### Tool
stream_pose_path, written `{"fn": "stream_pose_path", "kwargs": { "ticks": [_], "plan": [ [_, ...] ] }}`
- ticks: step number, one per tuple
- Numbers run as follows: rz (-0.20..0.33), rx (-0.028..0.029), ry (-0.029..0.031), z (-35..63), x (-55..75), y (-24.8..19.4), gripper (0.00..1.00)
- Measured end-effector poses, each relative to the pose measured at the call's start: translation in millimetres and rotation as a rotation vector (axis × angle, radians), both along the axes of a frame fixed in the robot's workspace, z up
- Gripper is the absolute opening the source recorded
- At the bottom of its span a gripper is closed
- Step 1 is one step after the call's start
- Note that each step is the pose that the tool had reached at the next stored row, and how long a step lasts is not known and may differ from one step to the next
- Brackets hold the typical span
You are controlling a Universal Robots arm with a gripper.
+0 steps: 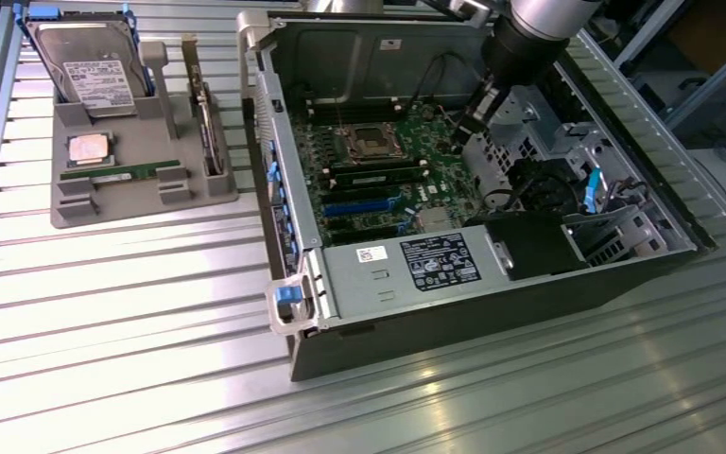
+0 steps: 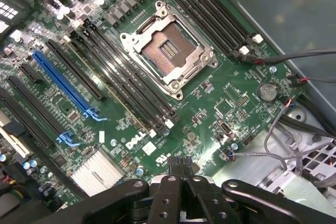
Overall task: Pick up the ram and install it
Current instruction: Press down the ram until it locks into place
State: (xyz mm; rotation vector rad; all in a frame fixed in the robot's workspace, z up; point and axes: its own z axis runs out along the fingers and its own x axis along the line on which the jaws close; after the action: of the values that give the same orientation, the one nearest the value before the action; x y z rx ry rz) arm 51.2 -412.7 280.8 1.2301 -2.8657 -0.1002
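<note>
The ram (image 1: 117, 173), a thin green stick with a white label, lies flat in the grey holder (image 1: 79, 213) at the exterior view's left, outside the computer case. My gripper (image 1: 471, 128) hangs inside the open case (image 1: 376, 274), over the far right part of the motherboard (image 1: 395, 203), well away from that stick. In the wrist view its black fingers (image 2: 181, 165) are pressed together with nothing between them. Below them lie the motherboard (image 2: 210, 95), the empty CPU socket (image 2: 168, 51) and the long black memory slots (image 2: 131, 90) beside it.
The holder also carries a hard drive (image 1: 92, 71), a square silver CPU (image 1: 90, 148) and an upright expansion card (image 1: 205, 123). Inside the case are the power supply (image 1: 433, 260), loose cables (image 2: 294, 56), a heatsink (image 2: 97, 171) and blue card slots (image 2: 60, 80). The ribbed metal table (image 1: 124, 322) surrounds everything.
</note>
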Motion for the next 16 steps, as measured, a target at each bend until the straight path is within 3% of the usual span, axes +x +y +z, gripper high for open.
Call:
{"fn": "stream_pose_path", "kwargs": {
  "ticks": [16],
  "plan": [
    [-0.092,-0.0001,0.0000,0.0,0.0,0.0,0.11]
  ]
}}
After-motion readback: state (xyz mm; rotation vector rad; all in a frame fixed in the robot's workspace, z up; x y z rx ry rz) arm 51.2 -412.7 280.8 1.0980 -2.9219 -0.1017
